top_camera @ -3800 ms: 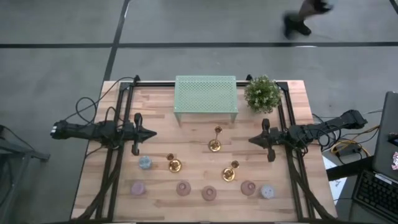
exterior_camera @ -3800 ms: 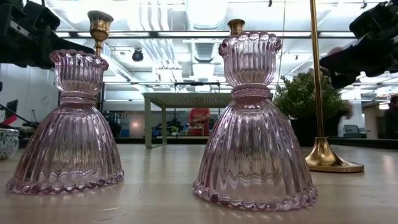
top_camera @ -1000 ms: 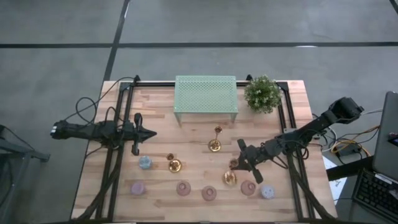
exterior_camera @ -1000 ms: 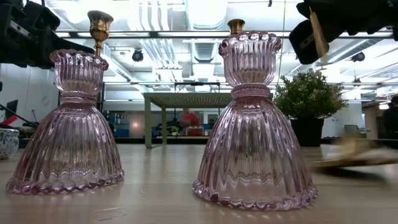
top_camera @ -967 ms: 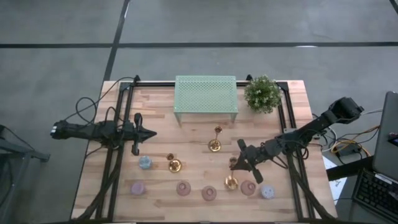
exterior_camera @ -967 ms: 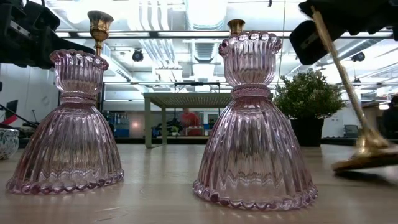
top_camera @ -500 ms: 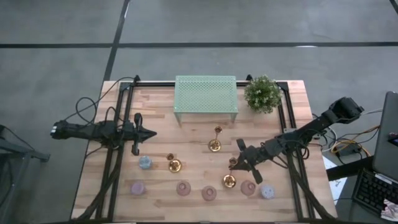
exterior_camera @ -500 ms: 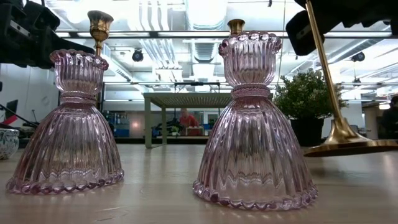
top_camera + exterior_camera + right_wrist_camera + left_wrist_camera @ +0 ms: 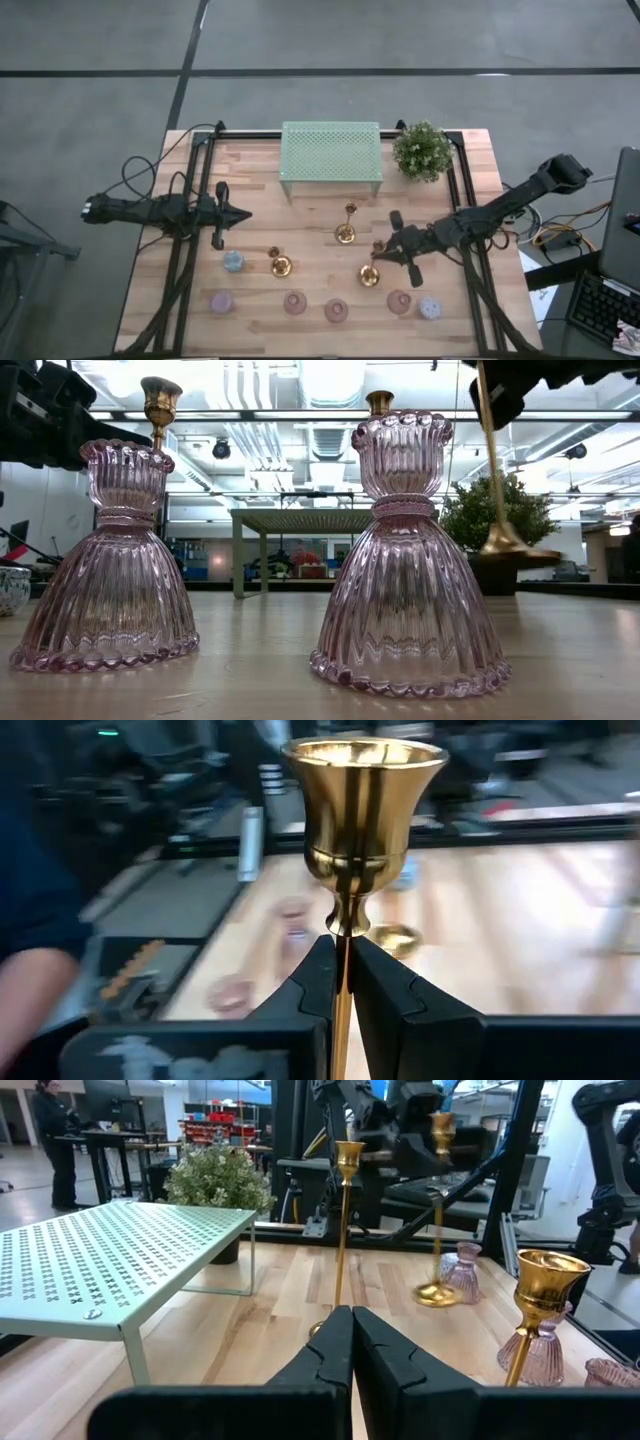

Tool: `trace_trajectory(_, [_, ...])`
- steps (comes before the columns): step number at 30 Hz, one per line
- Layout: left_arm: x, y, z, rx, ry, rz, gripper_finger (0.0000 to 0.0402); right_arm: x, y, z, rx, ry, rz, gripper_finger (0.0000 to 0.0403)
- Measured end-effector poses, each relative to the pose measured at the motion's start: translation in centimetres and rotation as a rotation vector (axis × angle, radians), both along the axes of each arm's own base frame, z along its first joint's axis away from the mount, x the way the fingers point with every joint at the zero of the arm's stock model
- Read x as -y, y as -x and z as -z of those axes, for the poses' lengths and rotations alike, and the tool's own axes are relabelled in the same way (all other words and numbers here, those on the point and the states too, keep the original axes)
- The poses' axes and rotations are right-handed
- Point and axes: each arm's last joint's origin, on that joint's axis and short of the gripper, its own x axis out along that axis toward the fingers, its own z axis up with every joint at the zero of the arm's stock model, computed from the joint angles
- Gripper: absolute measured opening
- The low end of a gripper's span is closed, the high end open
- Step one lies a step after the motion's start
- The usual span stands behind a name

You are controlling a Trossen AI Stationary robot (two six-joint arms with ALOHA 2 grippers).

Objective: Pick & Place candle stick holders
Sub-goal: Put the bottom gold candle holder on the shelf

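Three gold candlesticks show. My right gripper [image 9: 383,250] is shut on one whose cup [image 9: 365,790] stands above the fingers and whose round base [image 9: 505,548] hangs off the table. A second candlestick [image 9: 345,232] stands on its base in front of the green rack. A third [image 9: 280,265] stands on its base left of centre. My left gripper [image 9: 245,213] is shut and empty over the table's left side, and shows shut in its wrist view [image 9: 350,1350]. My right gripper pinches the thin stem [image 9: 341,945] just under the cup between its two fingers [image 9: 310,982]. The fingers come about level from the table's right side and lie across the stem. The candlestick hangs nearly upright below them, its base [image 9: 369,275] lifted clear of the table.
Several pink glass holders [image 9: 295,303] and two pale blue ones [image 9: 233,262] stand along the near side, two of the pink ones right in front of the low camera [image 9: 410,560]. A green perforated rack [image 9: 331,152] and a potted plant [image 9: 422,150] stand at the far edge.
My right gripper has risen and gone a little toward the far edge with the candlestick. The candlestick was tilted with its base dragging on the table; now it hangs nearly upright with the base lifted clear.
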Motion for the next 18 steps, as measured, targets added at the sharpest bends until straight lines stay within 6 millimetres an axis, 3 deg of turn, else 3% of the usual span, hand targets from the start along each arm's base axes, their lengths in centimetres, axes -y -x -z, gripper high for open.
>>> trace_trajectory(9, [0.0,0.0,0.0,0.000,0.000,0.000,0.0010,2.2,2.5,-4.8,0.154,0.062,0.218,0.0018])
trace_trajectory(13, [0.0,0.0,0.0,0.000,0.000,0.000,0.0010,3.5,2.6,-6.6,0.203,0.076,0.292,0.0018])
trace_trajectory(18, [0.0,0.0,0.0,0.000,0.000,0.000,0.0010,5.5,2.2,-7.4,0.143,0.148,0.476,0.0018])
